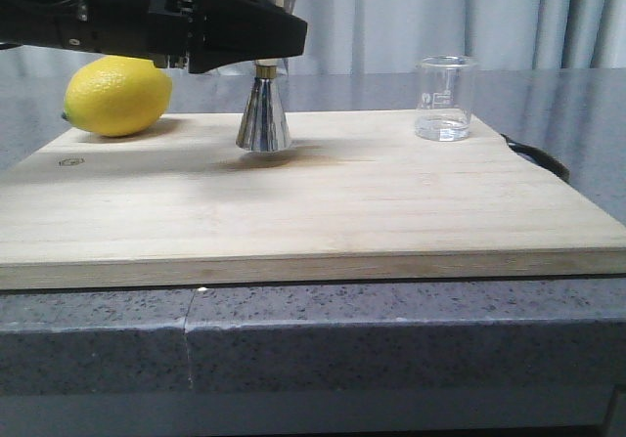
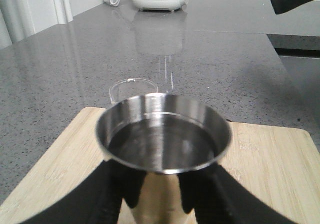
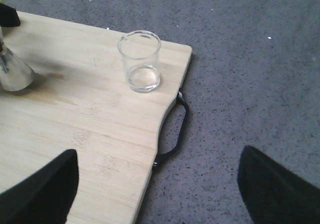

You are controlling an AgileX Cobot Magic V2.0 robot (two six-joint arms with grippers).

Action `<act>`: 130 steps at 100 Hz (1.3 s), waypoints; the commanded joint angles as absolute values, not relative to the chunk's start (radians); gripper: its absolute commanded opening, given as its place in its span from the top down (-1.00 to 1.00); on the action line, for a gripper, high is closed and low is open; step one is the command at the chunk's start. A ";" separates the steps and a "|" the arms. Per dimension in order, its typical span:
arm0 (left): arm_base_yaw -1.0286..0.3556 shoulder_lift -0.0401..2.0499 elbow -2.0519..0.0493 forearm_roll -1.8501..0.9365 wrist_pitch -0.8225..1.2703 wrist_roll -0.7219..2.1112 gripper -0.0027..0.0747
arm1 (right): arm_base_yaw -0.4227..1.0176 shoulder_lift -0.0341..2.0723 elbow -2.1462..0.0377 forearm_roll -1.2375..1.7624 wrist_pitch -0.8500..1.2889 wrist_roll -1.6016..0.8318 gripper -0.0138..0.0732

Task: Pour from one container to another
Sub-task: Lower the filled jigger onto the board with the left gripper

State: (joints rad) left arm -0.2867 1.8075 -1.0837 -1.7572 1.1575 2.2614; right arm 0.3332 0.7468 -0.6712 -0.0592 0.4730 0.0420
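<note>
Clear glass beaker (image 3: 140, 62) with pouring lip stands upright on the pale wooden board (image 1: 323, 202), ahead of my right gripper (image 3: 157, 184), whose jaws gape wide and hold nothing. My left gripper (image 2: 155, 196) clamps the mirror-steel hourglass jigger (image 2: 162, 139) between its fingers. A clumsy grasp could tip the beaker onto the speckled grey counter (image 3: 250, 58); curtains hang behind.

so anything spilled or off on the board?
Maybe. A darker, damp-looking patch on the cutting board sits beside the jigger base, possibly a small spill or just shadow. The beaker stands upright and looks nearly empty. The left gripper is clamped on the jigger; nothing is tipped or broken.
</note>
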 commanded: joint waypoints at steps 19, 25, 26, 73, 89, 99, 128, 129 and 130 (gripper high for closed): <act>-0.294 1.775 -1.102 -1.864 1.258 2.277 0.30 | 0.328 0.738 -0.696 -0.075 0.384 0.038 -0.67; -0.294 1.775 -1.102 -1.864 1.258 2.277 0.30 | 0.328 0.738 -0.696 -0.077 0.377 0.037 -0.67; -0.294 1.775 -1.102 -1.864 1.258 2.277 0.30 | 0.328 0.738 -0.696 -0.077 0.377 0.037 -0.67; -0.294 1.786 -1.091 -1.864 1.258 2.277 0.30 | 0.328 0.738 -0.696 -0.077 0.357 0.032 -0.67; -0.294 1.786 -1.091 -1.864 1.258 2.277 0.30 | 0.328 0.738 -0.696 -0.077 0.355 0.032 -0.67; -0.294 1.786 -1.091 -1.864 1.258 2.277 0.30 | 0.328 0.738 -0.696 -0.077 0.355 0.032 -0.67; -0.294 1.786 -1.091 -1.864 1.258 2.277 0.25 | 0.328 0.738 -0.696 -0.077 0.355 0.032 -0.67; -0.294 1.786 -1.091 -1.864 1.258 2.277 0.24 | 0.328 0.738 -0.696 -0.077 0.355 0.032 -0.67; -0.294 1.786 -1.091 -1.864 1.258 2.277 0.23 | 0.328 0.738 -0.696 -0.077 0.355 0.032 -0.67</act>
